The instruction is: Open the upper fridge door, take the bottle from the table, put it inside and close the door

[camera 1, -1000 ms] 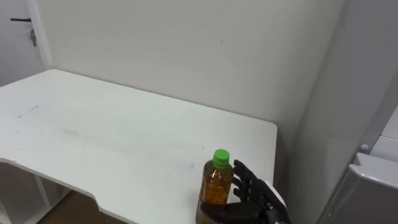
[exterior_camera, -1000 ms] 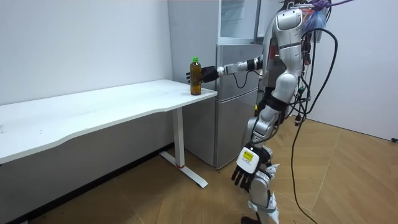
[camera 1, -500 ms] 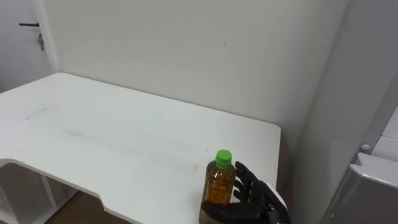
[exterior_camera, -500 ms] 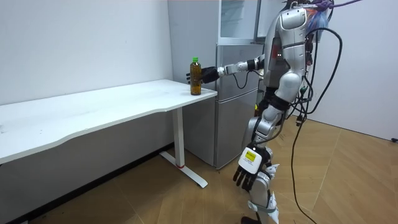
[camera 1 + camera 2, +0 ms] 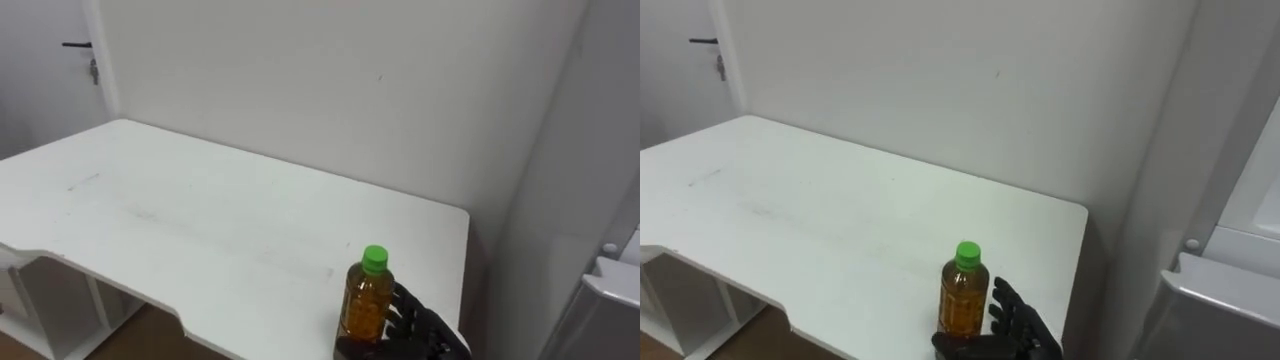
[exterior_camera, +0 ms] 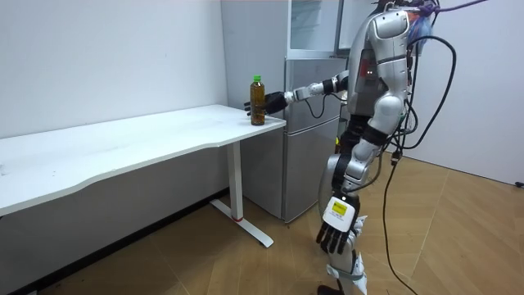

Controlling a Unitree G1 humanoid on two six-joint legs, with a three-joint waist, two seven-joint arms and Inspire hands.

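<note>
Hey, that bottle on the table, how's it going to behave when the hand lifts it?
Probably fairly heavy for its size: the bottle looks nearly full of amber liquid. It is tall and narrow and stands near the table's corner, so a nudge up high could tip it. Its smooth wall may slip, since the right hand, still open beside it, would wrap it low, near the base.
</note>
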